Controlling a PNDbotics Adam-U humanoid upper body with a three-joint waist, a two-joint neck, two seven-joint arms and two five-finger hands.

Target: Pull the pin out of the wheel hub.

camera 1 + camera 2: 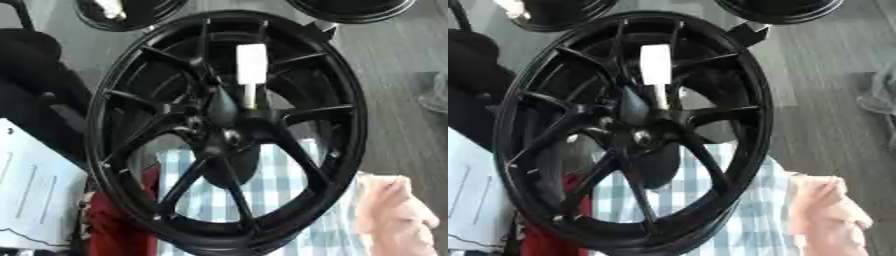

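A large black multi-spoke wheel hub fills both views, tilted, with its centre near the middle. A white pin stands in it just above the centre. Its wide white upper part lies over the spokes, and its thin white shaft runs down to the hub's centre. No robot hand shows in either view, and nothing touches the pin.
Two more black wheels lie at the top edge. A blue-and-white checked cloth shows through the spokes. White paper and a red thing sit lower left, a pink cloth lower right, a dark bulk at the left.
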